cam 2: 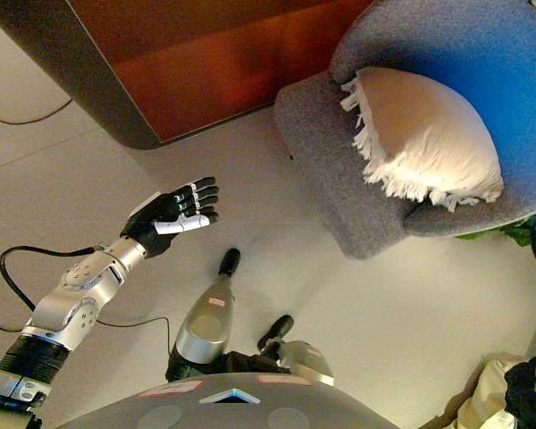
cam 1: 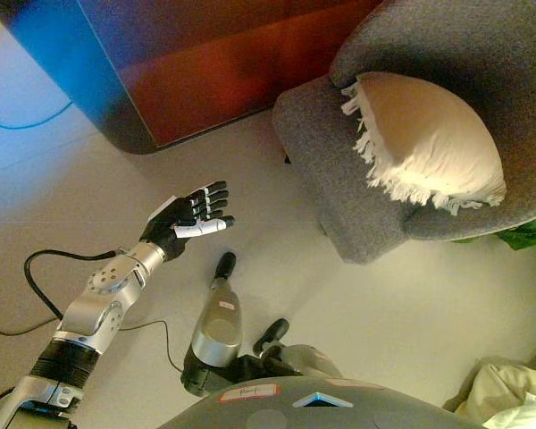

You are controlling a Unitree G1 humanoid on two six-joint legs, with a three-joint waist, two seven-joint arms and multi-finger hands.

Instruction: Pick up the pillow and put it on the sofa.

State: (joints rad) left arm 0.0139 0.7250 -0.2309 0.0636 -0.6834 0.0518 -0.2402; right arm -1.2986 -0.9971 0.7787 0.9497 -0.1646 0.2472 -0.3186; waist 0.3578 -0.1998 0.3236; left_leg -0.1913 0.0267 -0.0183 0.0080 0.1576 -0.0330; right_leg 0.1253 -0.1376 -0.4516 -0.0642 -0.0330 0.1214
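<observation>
A cream pillow (cam 1: 424, 143) with a fringed edge lies on the seat of the grey sofa (cam 1: 339, 170) at the upper right, leaning against its backrest. My left hand (cam 1: 192, 217) is held out over the floor to the left of the sofa, well apart from the pillow. Its fingers are straight and spread, and it holds nothing. The hand also shows in the right eye view (cam 2: 174, 210). My right hand shows in neither view.
A large red-brown wooden cabinet (cam 1: 223, 63) stands on the floor at the top, close to the sofa's left side. Green leaves (cam 1: 529, 234) show at the right edge by the sofa. A heap of cream cloth (cam 1: 509, 393) lies at the bottom right.
</observation>
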